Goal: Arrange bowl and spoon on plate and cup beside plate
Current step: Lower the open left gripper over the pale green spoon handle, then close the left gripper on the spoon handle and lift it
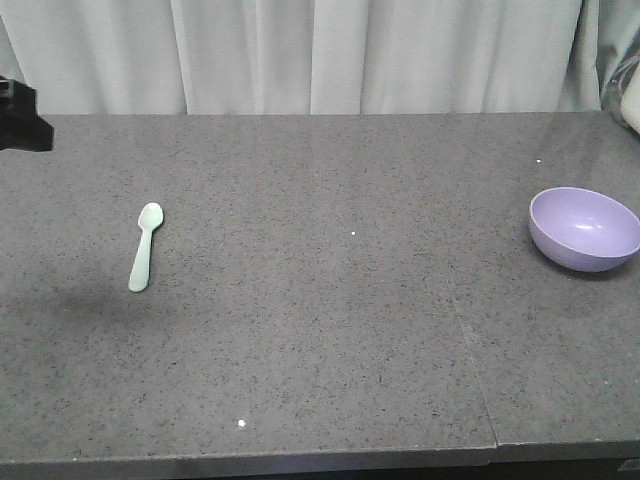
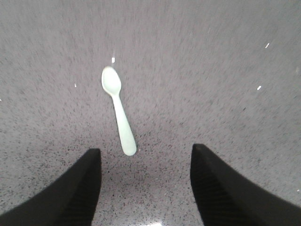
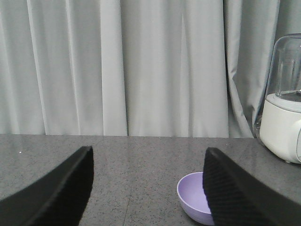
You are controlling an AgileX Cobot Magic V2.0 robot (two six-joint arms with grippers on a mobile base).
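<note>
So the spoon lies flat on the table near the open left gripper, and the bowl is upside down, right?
No: the bowl stands upright, as the exterior front-facing view shows. The spoon does lie flat on the table near the open left gripper.

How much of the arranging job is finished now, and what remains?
Nothing looks done: the spoon and the bowl lie far apart on the table, and no plate or cup is in view. In hand: the left pincer, open and empty, hovers by the spoon's handle; the right pincer, open, faces the bowl. Left: bowl and spoon onto the plate, cup beside it.
</note>
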